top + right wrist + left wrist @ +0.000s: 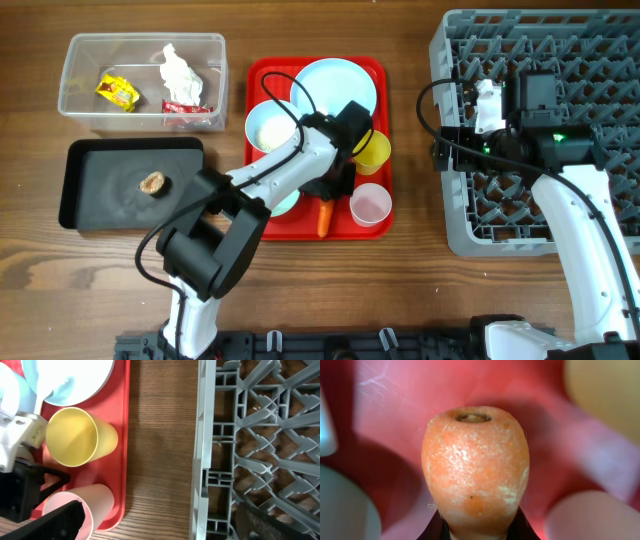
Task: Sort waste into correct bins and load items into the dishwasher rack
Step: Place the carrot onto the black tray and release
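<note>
Overhead view, with both wrist views. The left jaws were clenched on the orange carrot [475,467]: dark fingertips [436,531] pressed against either side of its lower end, and its stem end, with a small hollow, faced the top of the frame. From above, the carrot sat at the front edge of the red tray [262,72], between a pale bowl [287,207] partly hidden under the left arm and the pink cup [370,205]. Whether it rested on the tray or hung just clear of it could not be told. The tray also carried the pale blue plate [340,85], a second bowl [270,128] with a white interior, and the yellow cup [375,150], which stood upright. The clear tub [75,60] held a yellow wrapper [117,93], a red wrapper [188,108] and crumpled tissue [177,70]. The black tray [90,200] just in front of it held a brown lump [153,183]. The right jaws were released and spread wide over the left rim of the grey rack [460,230] — the rim and the bare wooden surface [400,300] showed between them.
</note>
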Tool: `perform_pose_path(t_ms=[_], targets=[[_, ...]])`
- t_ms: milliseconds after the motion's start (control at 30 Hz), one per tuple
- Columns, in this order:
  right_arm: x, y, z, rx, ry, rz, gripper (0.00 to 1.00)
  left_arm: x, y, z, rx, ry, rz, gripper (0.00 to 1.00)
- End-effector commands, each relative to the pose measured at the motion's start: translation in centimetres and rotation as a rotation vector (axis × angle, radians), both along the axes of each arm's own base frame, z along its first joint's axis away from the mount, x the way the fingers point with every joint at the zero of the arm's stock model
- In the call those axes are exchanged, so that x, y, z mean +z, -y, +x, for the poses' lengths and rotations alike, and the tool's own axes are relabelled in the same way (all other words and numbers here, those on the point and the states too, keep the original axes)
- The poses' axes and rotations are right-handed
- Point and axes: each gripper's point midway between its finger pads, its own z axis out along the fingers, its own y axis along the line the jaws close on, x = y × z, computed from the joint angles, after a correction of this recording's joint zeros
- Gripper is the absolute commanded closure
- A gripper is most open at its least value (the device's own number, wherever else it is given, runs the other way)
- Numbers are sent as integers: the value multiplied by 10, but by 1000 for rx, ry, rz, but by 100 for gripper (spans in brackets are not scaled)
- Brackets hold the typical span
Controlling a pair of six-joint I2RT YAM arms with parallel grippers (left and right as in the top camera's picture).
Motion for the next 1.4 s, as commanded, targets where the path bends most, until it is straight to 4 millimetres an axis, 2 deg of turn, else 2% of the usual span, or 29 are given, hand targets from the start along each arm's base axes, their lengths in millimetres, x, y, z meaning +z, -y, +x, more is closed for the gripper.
perform_pose_path(t_ms=[0, 100, 167, 233, 300, 400, 533, 633, 700, 767, 933, 1100, 1200, 1267, 1333, 1367], targets=[[0, 1, 2, -12, -2, -11, 0, 82, 20, 31, -18, 163, -152, 96], [0, 1, 2, -12, -3, -11, 0, 127, 9, 43, 20, 256, -214, 96], [0, 1, 2, -12, -1, -11, 0, 147, -13, 51, 69, 300, -213, 96], [0, 1, 3, -12, 1, -11, 0, 160, -48, 61, 140, 344, -164, 96], [0, 1, 3, -12, 3, -10, 0, 167, -97, 73, 244, 374, -83, 96], [0, 1, 3, -12, 2, -11, 0, 166, -152, 85, 372, 378, -7, 96], [0, 1, 3, -12, 1, -11, 0, 153, -243, 95, 604, 366, 105, 96], [0, 1, 3, -12, 2, -11, 0, 133, -300, 87, 807, 302, 136, 96], [0, 1, 3, -12, 2, -11, 0, 112, -338, 72, 950, 235, 154, 96], [0, 1, 3, -12, 3, -10, 0, 93, -359, 61, 1021, 185, 141, 96], [0, 1, 3, -12, 3, -11, 0, 48, -393, 31, 1154, 98, 114, 96], [1, 1, 3, -12, 5, -10, 0, 16, -402, 7, 1189, 63, 125, 96], [0, 1, 3, -12, 3, -10, 0, 5, -402, 4, 1195, 70, 124, 96], [0, 1, 2, -12, 0, -11, 0, 1, -403, 4, 1198, 78, 123, 91], [0, 1, 2, -12, -3, -11, 0, 1, -405, 4, 1199, 87, 135, 75], [0, 1, 2, -12, -3, -11, 0, 1, -407, 3, 1199, 90, 146, 62]])
